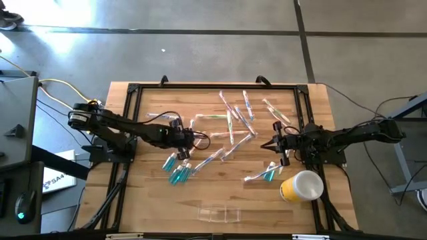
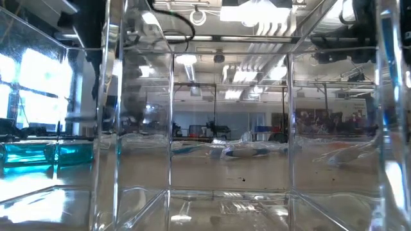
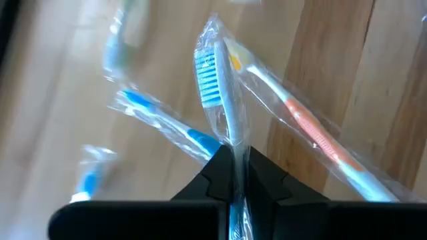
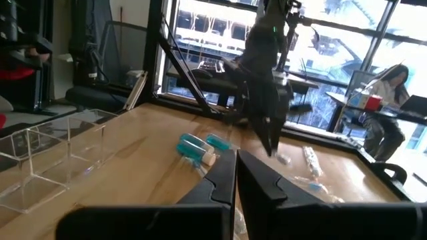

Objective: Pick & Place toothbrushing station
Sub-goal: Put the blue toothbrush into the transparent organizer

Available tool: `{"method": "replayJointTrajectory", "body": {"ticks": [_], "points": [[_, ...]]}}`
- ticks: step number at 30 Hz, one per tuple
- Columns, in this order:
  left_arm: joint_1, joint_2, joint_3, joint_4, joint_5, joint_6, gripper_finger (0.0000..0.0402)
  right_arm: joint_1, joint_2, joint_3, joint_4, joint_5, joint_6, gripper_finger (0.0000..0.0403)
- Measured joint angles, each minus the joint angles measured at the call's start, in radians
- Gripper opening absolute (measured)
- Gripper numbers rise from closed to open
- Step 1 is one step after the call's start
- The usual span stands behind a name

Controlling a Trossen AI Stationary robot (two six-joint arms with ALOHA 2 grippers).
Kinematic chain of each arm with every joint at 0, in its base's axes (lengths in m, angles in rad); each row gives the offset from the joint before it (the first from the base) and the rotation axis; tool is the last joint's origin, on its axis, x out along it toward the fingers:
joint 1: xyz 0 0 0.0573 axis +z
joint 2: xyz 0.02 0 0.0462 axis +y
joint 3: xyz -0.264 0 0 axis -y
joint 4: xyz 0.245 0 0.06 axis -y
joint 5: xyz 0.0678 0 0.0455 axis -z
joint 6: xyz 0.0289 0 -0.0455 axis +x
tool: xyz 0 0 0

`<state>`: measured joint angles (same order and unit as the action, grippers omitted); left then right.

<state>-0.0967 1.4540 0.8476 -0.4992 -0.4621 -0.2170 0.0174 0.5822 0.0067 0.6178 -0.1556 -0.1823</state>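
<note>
Item: blue-bristled toothbrush in a clear plastic wrapper point(image 3: 220, 100), pale blue handle, held up off the wooden slatted table point(image 1: 153, 200). The left gripper point(image 3: 235, 175) is clamped on the wrapped handle, bristle head pointing away from the fingers. From above, this gripper point(image 1: 189, 140) sits left of the table's middle, at the left edge of the loose toothbrush pile.

Under the held brush: a second wrapped toothbrush with an orange-and-blue handle point(image 3: 313, 130) lies on the wood, crossing beneath it; a third wrapped brush with a blue grip point(image 3: 167, 127) lies just beside the gripper on the other side.

Scattered pile of wrapped toothbrushes point(image 1: 237, 120): spread over the table's middle and far half, right of the left gripper.

White-capped bottles of teal liquid, a small cluster point(image 1: 177, 170): on the table, just nearside of the left gripper.

Right gripper point(image 1: 275, 143): fingers shut with nothing between them, hovering at the right end of the pile, well apart from the left gripper.

Yellow cup with a white interior point(image 1: 301, 186): standing upright near the table's right front, nearside of the right gripper.

Clear acrylic compartment organiser point(image 1: 219, 213): at the table's front edge, well apart from the left gripper.
</note>
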Motion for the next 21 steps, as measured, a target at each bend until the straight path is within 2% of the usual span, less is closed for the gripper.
{"method": "replayJointTrajectory", "body": {"ticks": [6, 10, 13, 15, 18, 21], "points": [[-0.176, -0.087, 0.112, -0.054, -0.022, -0.119, 0.0009, 0.000, 0.000, 0.000, -0.002, 0.004, 0.060, 0.0008], [-0.358, -0.195, 0.121, 0.090, -0.175, -0.157, 0.0009, 0.000, 0.007, 0.000, -0.013, 0.004, 0.074, 0.0008], [-0.483, -0.250, 0.063, 0.355, -0.274, -0.104, 0.0009, 0.000, 0.017, 0.000, -0.008, 0.000, 0.079, 0.0008], [-0.538, -0.254, -0.015, 0.598, -0.283, -0.022, 0.0009, 0.000, 0.025, 0.000, 0.001, 0.000, 0.085, 0.0008], [-0.574, -0.219, -0.169, 1.011, -0.229, 0.029, 0.0009, 0.000, 0.032, 0.000, 0.022, 0.000, 0.104, 0.0008], [-0.571, -0.127, -0.305, 1.423, -0.139, 0.093, 0.0009, 0.000, 0.034, 0.000, 0.046, -0.001, 0.111, 0.0008]]}}
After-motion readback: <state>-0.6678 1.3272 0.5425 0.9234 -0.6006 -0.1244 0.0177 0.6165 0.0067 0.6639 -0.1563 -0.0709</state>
